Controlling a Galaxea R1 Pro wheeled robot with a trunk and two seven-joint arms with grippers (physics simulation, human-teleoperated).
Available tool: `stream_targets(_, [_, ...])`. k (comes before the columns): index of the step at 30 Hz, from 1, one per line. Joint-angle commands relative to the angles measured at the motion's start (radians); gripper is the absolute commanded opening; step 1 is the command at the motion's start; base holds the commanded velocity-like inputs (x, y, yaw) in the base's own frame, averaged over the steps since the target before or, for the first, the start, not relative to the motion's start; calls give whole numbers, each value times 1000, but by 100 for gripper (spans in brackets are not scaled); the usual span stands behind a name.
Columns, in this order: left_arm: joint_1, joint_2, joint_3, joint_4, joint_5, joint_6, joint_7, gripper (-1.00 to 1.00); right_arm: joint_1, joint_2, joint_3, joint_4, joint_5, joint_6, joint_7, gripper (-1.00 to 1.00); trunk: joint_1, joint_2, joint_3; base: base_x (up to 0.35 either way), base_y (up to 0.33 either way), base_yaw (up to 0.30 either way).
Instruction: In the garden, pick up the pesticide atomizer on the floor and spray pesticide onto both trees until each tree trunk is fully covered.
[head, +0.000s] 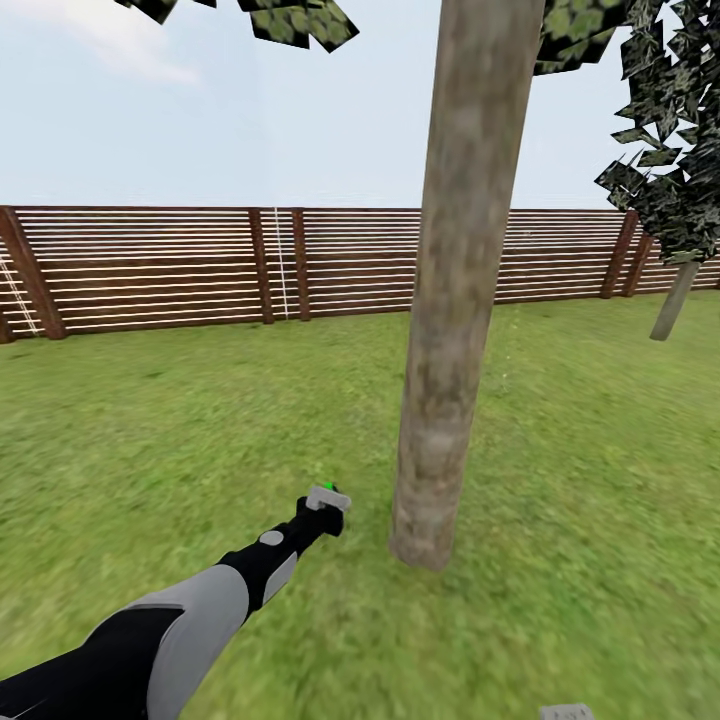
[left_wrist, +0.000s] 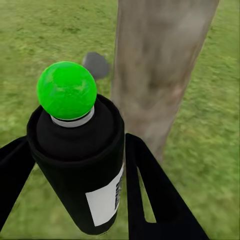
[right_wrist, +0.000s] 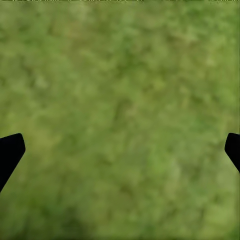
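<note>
Head view: the left arm (head: 190, 625) is seen extended low over the lawn (head: 150, 430); the pesticide atomizer (head: 328, 497) is carried at its tip, just beside the tree trunk (head: 450, 300), fence (head: 150, 265) behind.

Left wrist view: the atomizer (left_wrist: 80, 165), green-capped, is clamped between the left gripper (left_wrist: 75, 200) fingers (left_wrist: 150, 195); the trunk (left_wrist: 157, 70) is close.

Right wrist view: the right gripper (right_wrist: 120, 150) fingertips (right_wrist: 10, 150) are spread wide over grass (right_wrist: 120, 90).

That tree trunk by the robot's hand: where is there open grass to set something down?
Open lawn lies between the fence and tree trunk. It is tightest where the left gripper holds the atomizer near the trunk's base.
</note>
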Motion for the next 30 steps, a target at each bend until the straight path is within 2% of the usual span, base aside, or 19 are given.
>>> stream_targets(1, [0,0,0,0,0,0,3,-100,0,0,0,0,0,0,0,100,0,0,0,153,-114,0])
stream_targets(9, [0,0,0,0,0,-1,-11,-100,0,0,0,0,0,0,0,100,0,0,0,220,-172,0])
stream_targets(15, [0,0,0,1,0,-1,-13,-100,0,0,0,0,0,0,0,100,0,0,0,23,-205,0])
stream_targets(24, [0,0,-7,-14,-1,19,-9,-100,0,0,0,0,0,0,0,100,0,0,0,0,-19,0])
stream_targets(26, [0,0,-8,-169,1,234,-11,-100,0,0,0,0,1,1,0,100,0,0,0,0,0,0])
stream_targets(28, [0,0,-11,-267,1,352,-12,-100,0,0,0,0,34,2,0,100,0,0,0,0,0,0])
stream_targets(29, [0,0,-15,-312,1,397,-15,-100,0,0,0,0,81,3,0,100,0,0,0,0,0,0])
stream_targets(30, [0,0,-19,-397,2,482,-65,-100,0,6,-1,0,152,5,-1,100,0,0,0,0,0,0])
